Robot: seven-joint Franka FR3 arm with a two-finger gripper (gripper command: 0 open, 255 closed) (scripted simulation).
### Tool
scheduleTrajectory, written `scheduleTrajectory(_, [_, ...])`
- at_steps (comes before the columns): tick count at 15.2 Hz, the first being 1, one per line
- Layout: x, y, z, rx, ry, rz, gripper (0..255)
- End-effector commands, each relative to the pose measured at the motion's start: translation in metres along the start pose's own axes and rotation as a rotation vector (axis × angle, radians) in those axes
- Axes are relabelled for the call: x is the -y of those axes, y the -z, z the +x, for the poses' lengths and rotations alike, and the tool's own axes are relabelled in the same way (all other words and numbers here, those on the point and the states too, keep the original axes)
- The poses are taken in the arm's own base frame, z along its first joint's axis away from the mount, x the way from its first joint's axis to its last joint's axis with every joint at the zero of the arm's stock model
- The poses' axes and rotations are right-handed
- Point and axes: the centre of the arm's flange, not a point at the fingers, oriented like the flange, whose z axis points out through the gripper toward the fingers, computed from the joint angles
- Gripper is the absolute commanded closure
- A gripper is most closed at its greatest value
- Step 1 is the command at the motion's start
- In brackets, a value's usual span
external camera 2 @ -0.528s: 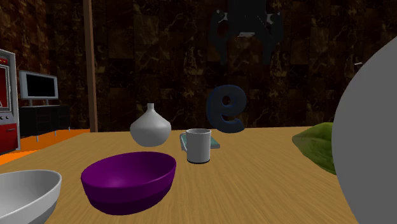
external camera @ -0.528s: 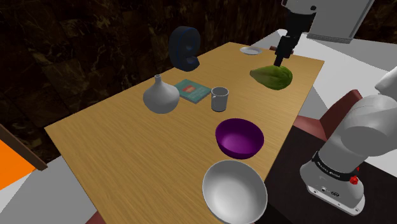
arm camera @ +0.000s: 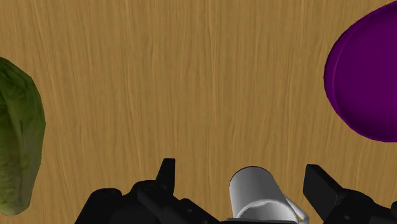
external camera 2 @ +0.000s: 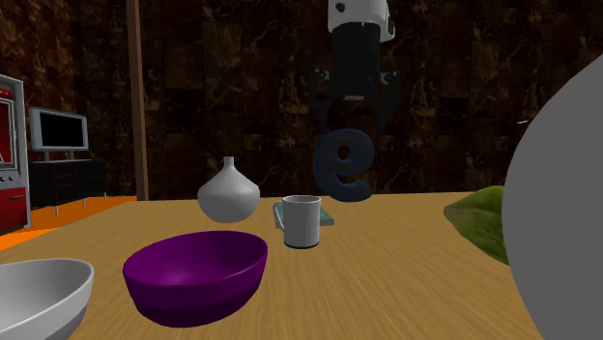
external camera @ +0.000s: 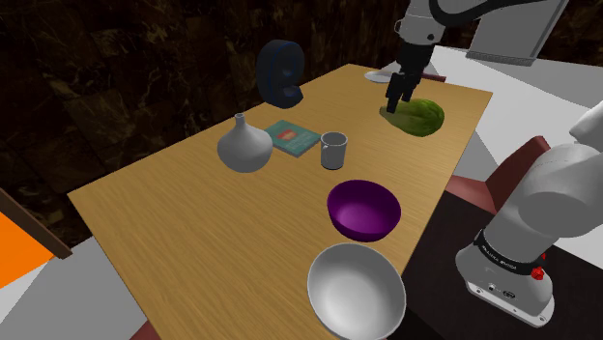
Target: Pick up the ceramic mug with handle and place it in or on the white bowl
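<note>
The mug (external camera: 333, 151) is pale grey with a handle. It stands upright mid-table beside a teal book (external camera: 292, 136). The white bowl (external camera: 356, 290) sits at the table's near edge, in front of the purple bowl (external camera: 363, 209). My black gripper (external camera: 392, 106) hangs open in the air over the table, up and to the right of the mug in the shoulder view. In the wrist view the mug (arm camera: 257, 193) shows far below, between the spread fingers (arm camera: 167, 176) of my gripper (arm camera: 242, 181), untouched. In the second exterior view my gripper (external camera 2: 353, 111) is high above the mug (external camera 2: 301, 221).
A grey vase (external camera: 244, 147) and a dark blue rounded object (external camera: 280, 73) stand behind the mug on the wooden table (external camera: 193, 222). A small plate (external camera: 381, 76) lies at the far corner. The purple bowl (external camera 2: 196, 275) and white bowl (external camera 2: 39, 290) sit near the front.
The gripper has come down and toward the shoulder view's left, closer to the mug. In the second exterior view it sits lower and shows more fully. Nothing on the table has moved.
</note>
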Motion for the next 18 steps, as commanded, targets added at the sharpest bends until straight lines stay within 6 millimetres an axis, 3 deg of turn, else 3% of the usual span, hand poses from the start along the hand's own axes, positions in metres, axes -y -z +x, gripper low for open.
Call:
scheduleTrajectory(1, [0.002,-0.016,0.022,0.005,-0.003,0.008,0])
scheduleTrajectory(14, [0.018,-0.131,0.153,0.042,-0.017,0.059,0])
scheduleTrajectory(18, [0.019,-0.15,0.156,0.043,-0.018,0.06,0])
